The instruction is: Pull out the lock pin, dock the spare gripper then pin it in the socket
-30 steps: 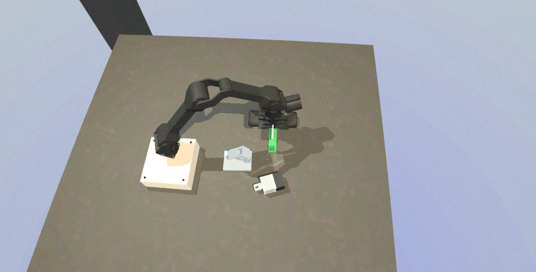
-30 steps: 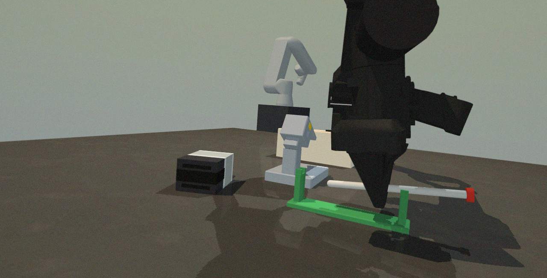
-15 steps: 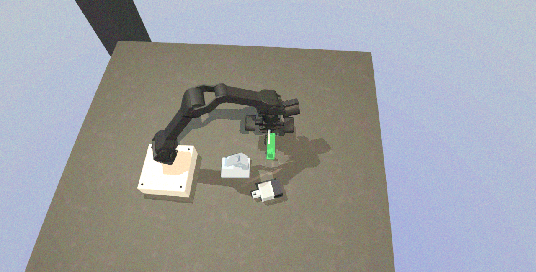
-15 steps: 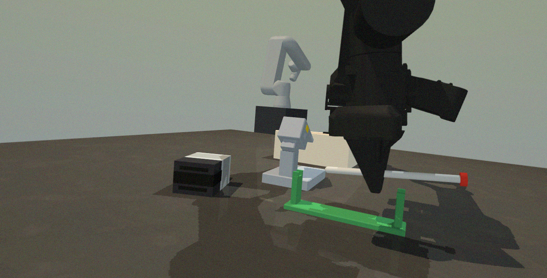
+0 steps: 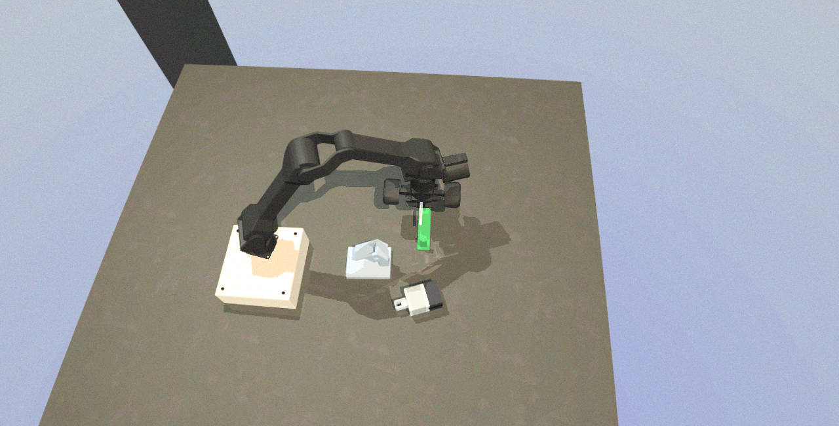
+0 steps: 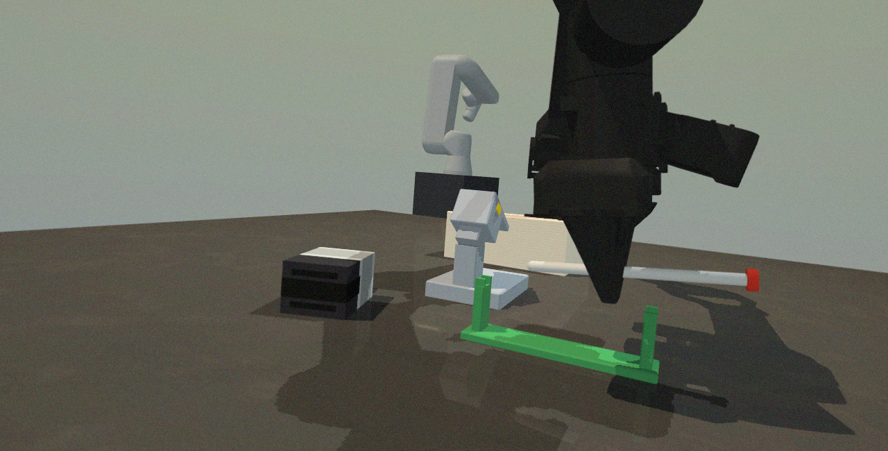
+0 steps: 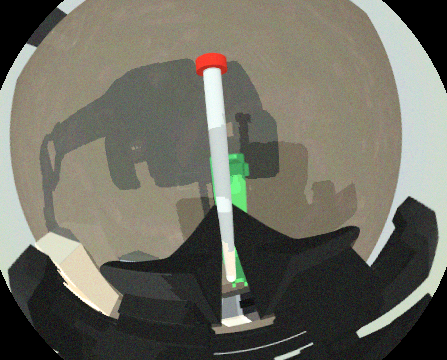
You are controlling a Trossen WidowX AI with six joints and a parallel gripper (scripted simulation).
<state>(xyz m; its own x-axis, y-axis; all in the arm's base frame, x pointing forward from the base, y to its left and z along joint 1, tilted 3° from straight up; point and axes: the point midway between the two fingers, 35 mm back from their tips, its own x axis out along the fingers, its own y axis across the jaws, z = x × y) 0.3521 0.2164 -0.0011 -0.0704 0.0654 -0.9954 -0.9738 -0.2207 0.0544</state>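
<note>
My gripper (image 6: pixel 609 293) (image 7: pixel 225 215) is shut on the white lock pin (image 5: pixel 420 213) (image 6: pixel 682 275) (image 7: pixel 215 110) with a red head. It holds the pin nearly level, with a gap above the near post of the green cradle (image 5: pixel 423 229) (image 6: pixel 558 349) (image 7: pixel 239 187). The grey-white mount (image 5: pixel 368 271) (image 6: pixel 456 293) stands upright with its tilted socket (image 6: pixel 474 207) at the top; no pin or spigot shows in it. The spare gripper (image 5: pixel 417 299) (image 6: pixel 319 286), white and black, lies on the table, its pale spigot (image 5: pixel 400 303) pointing toward the mount's side.
The arm's cream base block (image 5: pixel 234 274) (image 6: pixel 515 243) (image 7: pixel 78 270) is at the left of the top view, level with the mount. A grey arm-like figure (image 6: pixel 438 106) stands on a dark block (image 6: pixel 440 193) in the background. The spare gripper lies in front of the mount in the top view.
</note>
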